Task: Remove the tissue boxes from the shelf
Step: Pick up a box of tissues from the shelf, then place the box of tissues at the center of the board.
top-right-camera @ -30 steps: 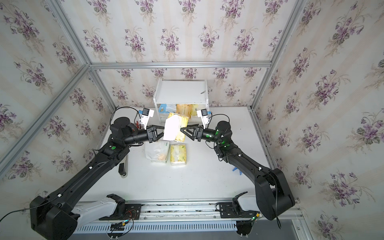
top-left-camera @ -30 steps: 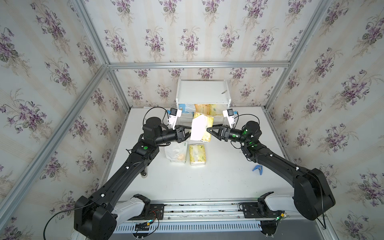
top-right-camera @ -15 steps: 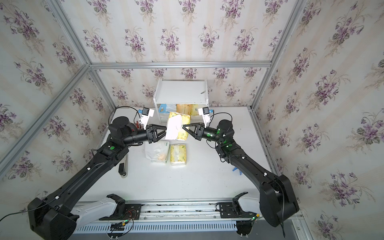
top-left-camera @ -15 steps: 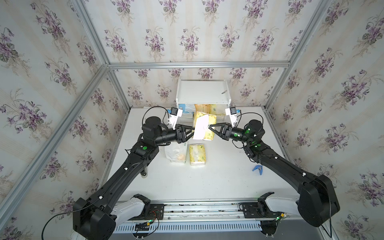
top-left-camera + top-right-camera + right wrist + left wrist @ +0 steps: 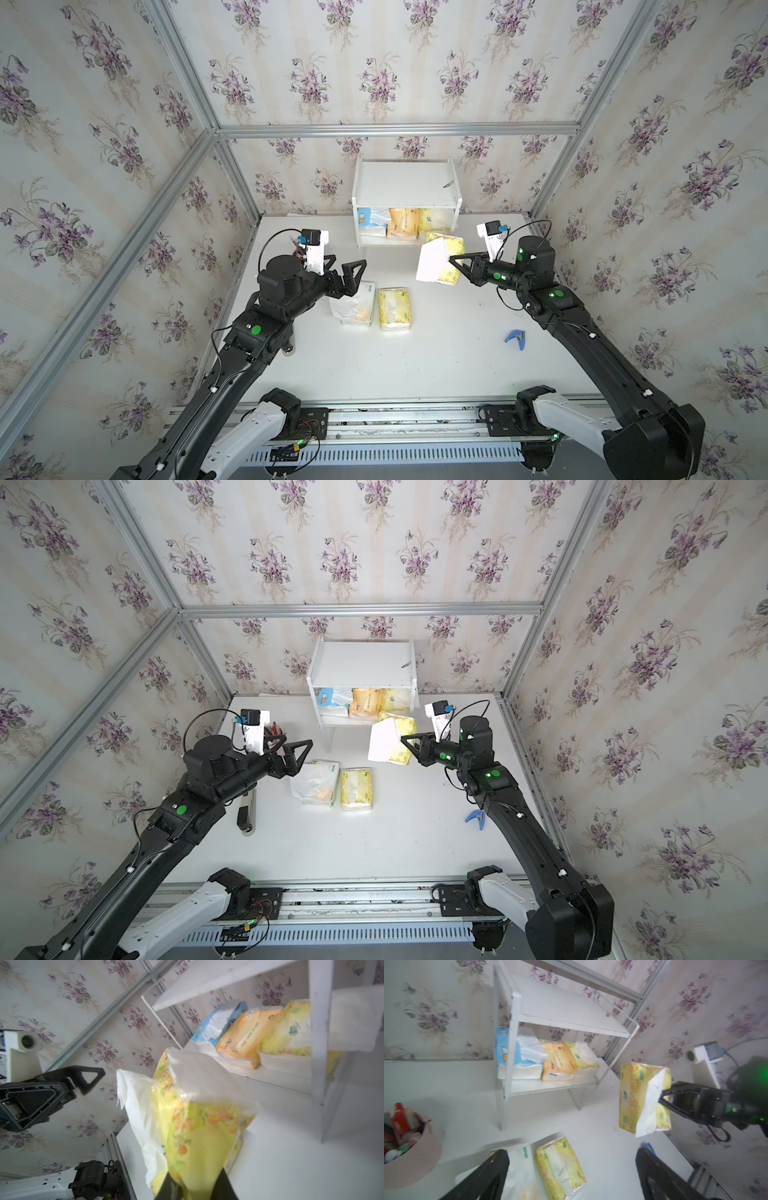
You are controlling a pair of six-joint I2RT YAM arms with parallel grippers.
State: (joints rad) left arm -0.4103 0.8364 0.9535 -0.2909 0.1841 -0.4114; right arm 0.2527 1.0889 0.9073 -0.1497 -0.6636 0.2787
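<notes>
Right now my right gripper is clamped on one end of a yellow tissue pack. It holds the pack tilted in the air, just right of centre in both top views, below the shelf's right side and clear of the table. A loose white sheet hangs across the pack's face.

My left gripper sits left of centre with its jaws spread wide and nothing between them, well apart from the held pack. In the top views it overlaps the upper left corner of a white pack lying flat on the table; I cannot tell whether it touches. A second yellow pack lies just to the right of the white one.

The shelf stands against the back wall, upper middle of the frame. Its lower board carries three packs in a row: a blue-and-white pack at left, an orange pack in the middle and a third yellow pack at right.

A blue clip lies on the table at lower right. The left wrist view also catches a pink cup of pens.
</notes>
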